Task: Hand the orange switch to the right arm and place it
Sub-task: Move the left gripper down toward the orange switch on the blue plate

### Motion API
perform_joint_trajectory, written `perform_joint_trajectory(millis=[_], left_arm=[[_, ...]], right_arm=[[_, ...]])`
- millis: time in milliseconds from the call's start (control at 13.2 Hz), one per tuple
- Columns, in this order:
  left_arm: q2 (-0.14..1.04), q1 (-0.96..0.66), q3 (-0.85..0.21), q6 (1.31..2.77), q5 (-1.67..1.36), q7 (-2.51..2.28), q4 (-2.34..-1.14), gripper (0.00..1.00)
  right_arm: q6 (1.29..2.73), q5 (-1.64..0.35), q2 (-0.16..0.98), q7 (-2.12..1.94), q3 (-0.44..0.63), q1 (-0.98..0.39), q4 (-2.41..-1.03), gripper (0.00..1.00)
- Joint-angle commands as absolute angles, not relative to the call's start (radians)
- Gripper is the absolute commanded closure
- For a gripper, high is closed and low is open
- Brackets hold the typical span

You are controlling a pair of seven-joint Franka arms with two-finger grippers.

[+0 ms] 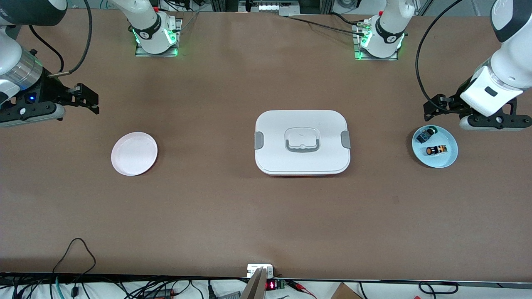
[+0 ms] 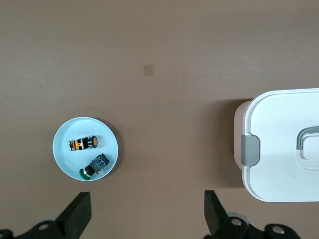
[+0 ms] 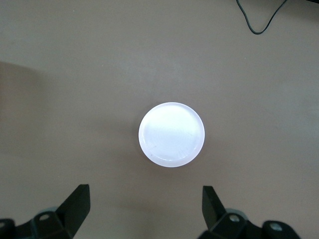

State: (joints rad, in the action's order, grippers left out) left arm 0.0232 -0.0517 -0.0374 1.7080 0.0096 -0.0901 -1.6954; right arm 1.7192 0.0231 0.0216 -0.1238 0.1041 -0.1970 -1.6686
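Note:
The orange switch, a small black cylinder with orange bands, lies on its side in a light blue plate at the left arm's end of the table. It also shows in the left wrist view, on the plate. My left gripper is open and empty, up in the air over the table beside that plate's edge; it also shows in its own wrist view. My right gripper is open and empty over the table beside a pale pink plate; it too shows in its own wrist view.
A black-blue part with a green cap lies in the blue plate beside the switch and shows in the left wrist view. A white lidded box with grey clasps sits mid-table. The pink plate holds nothing.

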Motion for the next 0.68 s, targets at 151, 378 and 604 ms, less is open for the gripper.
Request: perform_joint_trajectory(millis=[151,378,604], left_arm=[[0.04,-0.046,-0.038,1.683,0.008,-0.094,-1.66,0.0],[0.04,-0.055,-0.043,1.681,0.011,-0.094,-1.66,0.0],[0.04,-0.054,-0.043,1.658,0.011,-0.094,-1.66,0.0]], right_arm=[[1.701,0.028,0.031,-0.118,0.1,-0.192,-1.646,0.0],[1.701,0.028,0.031,-0.12,0.1,-0.192,-1.646,0.0],[1.701,0.028,0.031,-0.12,0.1,-0.192,-1.646,0.0]])
